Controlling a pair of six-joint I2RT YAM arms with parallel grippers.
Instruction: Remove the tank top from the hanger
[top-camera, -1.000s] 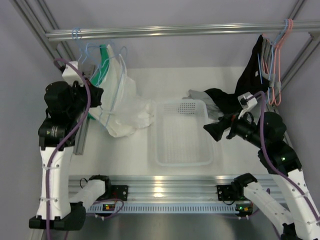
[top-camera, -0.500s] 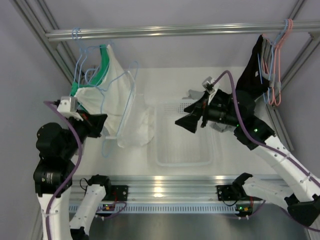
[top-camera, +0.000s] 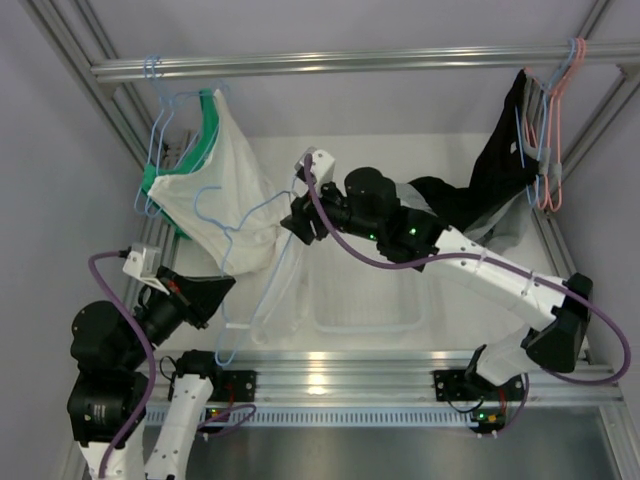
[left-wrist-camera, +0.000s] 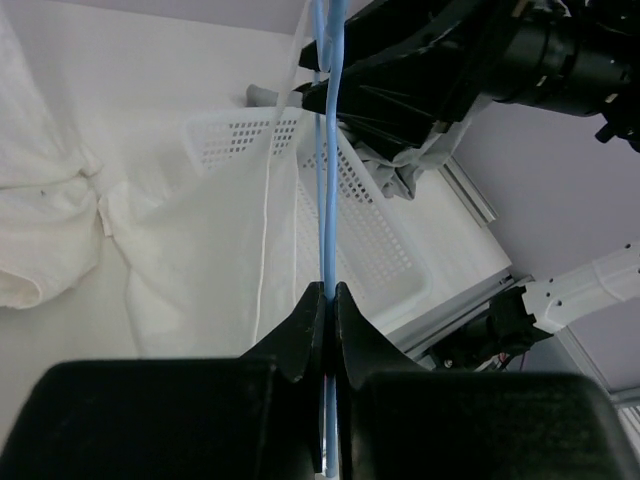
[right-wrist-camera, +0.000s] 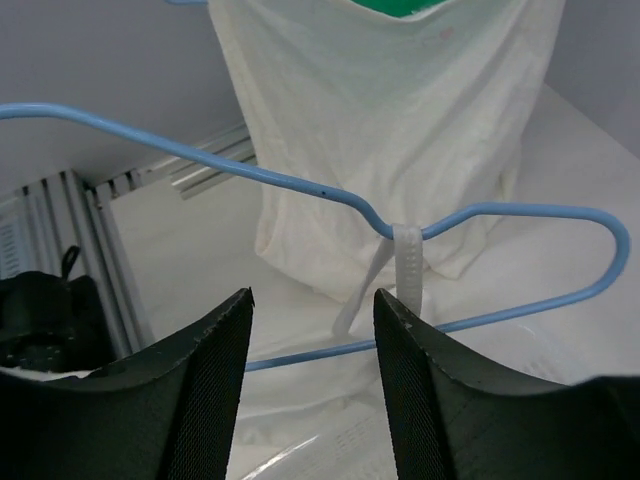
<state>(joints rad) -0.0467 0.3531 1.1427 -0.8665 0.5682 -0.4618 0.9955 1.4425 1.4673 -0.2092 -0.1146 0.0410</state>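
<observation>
Left wrist view: the left gripper is clamped on the hanger. The tank top dangles by one strap, left of the basket. The right gripper, jaws apart, should probably pinch that strap squarely and slide it off.

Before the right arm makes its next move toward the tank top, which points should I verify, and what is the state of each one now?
1. Left tool shut on the hanger wire: ok.
2. Right tool open and holding nothing: ok.
3. Tank top strap in view, looped in the hanger's notch: ok.
4. Strap centred in the gap of the right tool: not ok, it lines up with one finger instead.
5. Cream garment clear of the grasp: cannot tell, it hangs directly behind the strap.
</observation>
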